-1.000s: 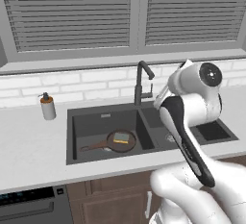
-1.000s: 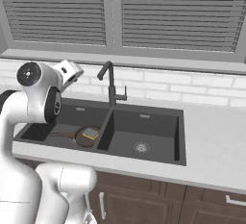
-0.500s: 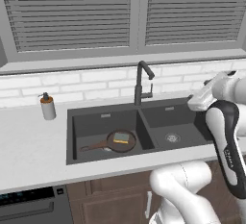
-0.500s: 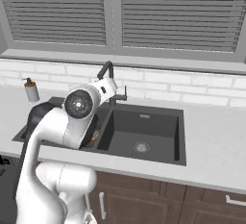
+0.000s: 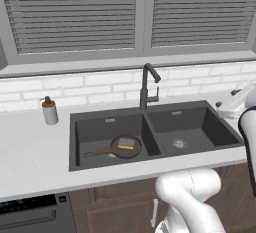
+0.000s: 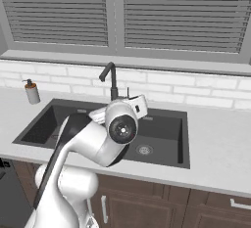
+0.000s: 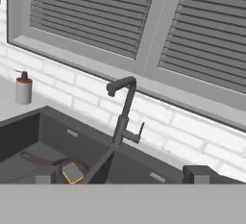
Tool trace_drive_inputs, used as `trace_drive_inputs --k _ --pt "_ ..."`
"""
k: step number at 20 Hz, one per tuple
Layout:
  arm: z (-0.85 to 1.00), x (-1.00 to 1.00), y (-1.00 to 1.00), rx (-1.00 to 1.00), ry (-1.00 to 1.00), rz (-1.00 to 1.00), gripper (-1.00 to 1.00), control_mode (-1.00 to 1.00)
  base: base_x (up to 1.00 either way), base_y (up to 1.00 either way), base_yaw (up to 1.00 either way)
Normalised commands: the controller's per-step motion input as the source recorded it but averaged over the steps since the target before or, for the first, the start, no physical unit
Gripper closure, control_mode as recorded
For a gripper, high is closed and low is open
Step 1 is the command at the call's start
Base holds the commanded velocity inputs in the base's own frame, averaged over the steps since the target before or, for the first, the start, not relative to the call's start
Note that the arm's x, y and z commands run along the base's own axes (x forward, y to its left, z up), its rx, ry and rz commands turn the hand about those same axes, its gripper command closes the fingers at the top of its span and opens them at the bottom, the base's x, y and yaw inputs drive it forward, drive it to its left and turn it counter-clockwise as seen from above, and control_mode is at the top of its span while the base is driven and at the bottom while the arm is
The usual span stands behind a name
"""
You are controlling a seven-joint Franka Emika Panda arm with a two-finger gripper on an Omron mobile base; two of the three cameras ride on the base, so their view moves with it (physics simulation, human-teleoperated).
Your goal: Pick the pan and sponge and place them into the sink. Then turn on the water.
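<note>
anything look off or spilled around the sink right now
Nothing stands out. The pan lies flat in the left basin of the sink with the sponge resting in it. The faucet is upright with no water running, and the soap dispenser stands upright on the counter.

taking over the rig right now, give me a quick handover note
Gripper: open, holding nothing, raised in front of the faucet.
Pan: in the left basin of the sink, handle pointing left.
Sponge: lying in the pan.
Done: pan and sponge are both in the sink.
Left: turn on the water; no stream falls from the faucet yet. Its side lever looks like the next target.
</note>
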Motion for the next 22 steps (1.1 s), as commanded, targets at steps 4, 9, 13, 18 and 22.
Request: trace_drive_inputs --k 4,9,13,18,22 --pt "-0.28 0.25 -0.20 0.01 0.03 0.00 -1.00 -1.00 0.00 0.00 0.00" --pt "-0.53 0.54 -0.01 0.00 0.06 0.00 -1.00 -1.00 0.00 0.00 0.00" --pt "-0.65 0.82 0.01 0.00 0.00 0.01 -1.00 -1.00 0.00 0.00 0.00" --pt "-0.46 0.82 0.02 0.00 0.00 0.01 -1.00 -1.00 0.00 0.00 0.00" --pt "-0.30 0.88 0.00 0.02 0.00 0.07 -1.00 -1.00 0.00 0.00 0.00"
